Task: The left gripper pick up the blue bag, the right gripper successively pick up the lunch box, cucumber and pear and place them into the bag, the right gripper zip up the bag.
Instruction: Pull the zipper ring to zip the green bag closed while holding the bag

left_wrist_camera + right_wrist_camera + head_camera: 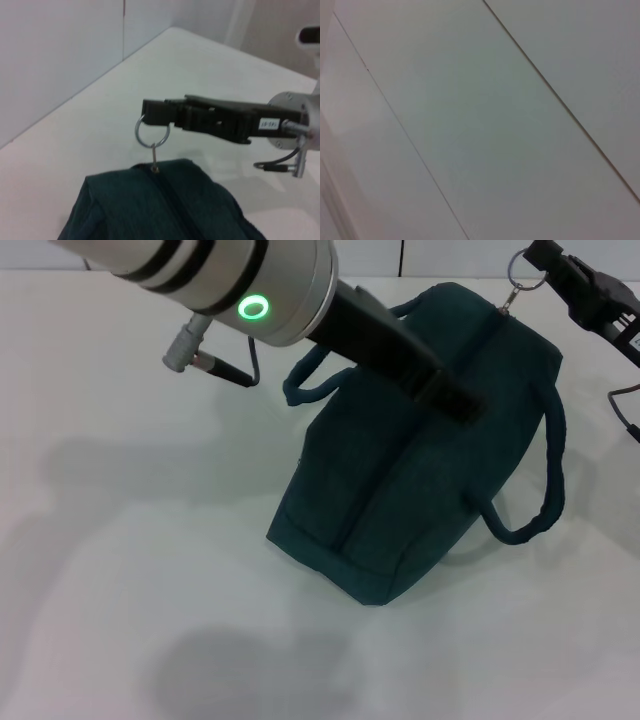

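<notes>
The blue bag [400,510] lies on the white table, dark teal, its top seam closed along its length. My left gripper [455,395] reaches from the upper left and is shut on the bag's top ridge. My right gripper [540,265] is at the bag's far end, shut on the metal zipper ring [524,283]. The left wrist view shows the right gripper [150,112] pinching the ring [151,135] just above the bag [150,210]. The lunch box, cucumber and pear are out of view. The right wrist view shows only pale panels.
The white table [120,540] spreads around the bag. One bag handle [550,480] loops out on the right side, the other [310,370] on the left. A grey cable plug [205,355] hangs off my left arm. A wall stands behind the table.
</notes>
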`<action>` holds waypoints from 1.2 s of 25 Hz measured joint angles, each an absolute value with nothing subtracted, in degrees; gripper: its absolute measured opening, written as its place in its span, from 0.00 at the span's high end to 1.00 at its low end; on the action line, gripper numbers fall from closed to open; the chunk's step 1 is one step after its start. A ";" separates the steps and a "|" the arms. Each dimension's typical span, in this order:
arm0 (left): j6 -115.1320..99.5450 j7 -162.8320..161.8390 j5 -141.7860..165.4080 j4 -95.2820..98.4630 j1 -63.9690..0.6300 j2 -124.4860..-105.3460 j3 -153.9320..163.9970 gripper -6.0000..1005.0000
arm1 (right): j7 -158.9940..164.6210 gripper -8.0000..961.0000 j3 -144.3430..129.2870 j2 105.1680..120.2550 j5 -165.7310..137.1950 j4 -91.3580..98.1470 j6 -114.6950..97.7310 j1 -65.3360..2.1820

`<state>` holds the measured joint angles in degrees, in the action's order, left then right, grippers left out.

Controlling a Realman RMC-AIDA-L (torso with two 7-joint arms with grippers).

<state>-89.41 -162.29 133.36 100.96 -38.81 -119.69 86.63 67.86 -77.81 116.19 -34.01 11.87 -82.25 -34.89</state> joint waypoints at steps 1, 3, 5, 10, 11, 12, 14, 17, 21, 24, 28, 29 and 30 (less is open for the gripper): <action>-89.30 -162.31 133.85 100.46 -38.90 -119.69 86.83 0.19 | 67.87 0.89 -77.84 116.19 -34.01 11.87 -82.25 -34.89; -89.05 -162.40 134.88 100.03 -38.92 -119.71 87.23 0.20 | 67.91 0.89 -77.86 116.19 -34.02 11.86 -82.25 -34.89; -88.82 -162.46 135.56 99.95 -38.93 -119.75 87.39 0.20 | 67.92 0.88 -77.80 116.19 -34.02 11.86 -82.25 -34.89; -88.50 -161.75 135.77 99.99 -38.70 -119.79 87.51 0.22 | 67.94 0.88 -77.69 116.19 -34.02 11.87 -82.26 -34.89; -88.08 -161.17 135.71 100.11 -38.40 -119.79 87.53 0.22 | 67.94 0.88 -77.67 116.19 -34.02 11.86 -82.26 -34.90; -87.43 -160.16 135.51 100.27 -37.75 -119.79 87.54 0.23 | 67.94 0.88 -77.64 116.19 -34.02 11.86 -82.27 -34.90; -86.06 -158.43 134.51 100.58 -36.41 -119.79 87.56 0.27 | 67.98 0.88 -77.61 116.19 -34.02 11.86 -82.27 -34.89; -85.61 -157.41 133.87 100.50 -35.92 -119.80 88.06 0.39 | 68.08 0.88 -77.60 116.19 -34.02 11.87 -82.27 -34.89; -85.60 -157.32 134.07 100.25 -36.19 -119.80 88.86 0.52 | 68.39 0.88 -77.65 116.19 -34.02 11.87 -82.22 -34.90; -85.60 -157.43 134.10 100.22 -36.39 -119.79 88.96 0.59 | 68.52 0.88 -77.62 116.19 -34.01 11.86 -82.20 -34.89; -85.69 -157.45 134.13 100.12 -36.56 -119.74 89.03 0.69 | 68.54 0.87 -77.58 116.19 -34.01 11.86 -82.18 -34.89; -85.70 -157.39 134.14 100.08 -36.58 -119.74 89.05 0.71 | 68.55 0.87 -77.56 116.19 -34.01 11.86 -82.18 -34.89; -85.71 -157.33 134.15 100.04 -36.58 -119.73 89.08 0.74 | 68.55 0.87 -77.54 116.19 -34.01 11.86 -82.17 -34.89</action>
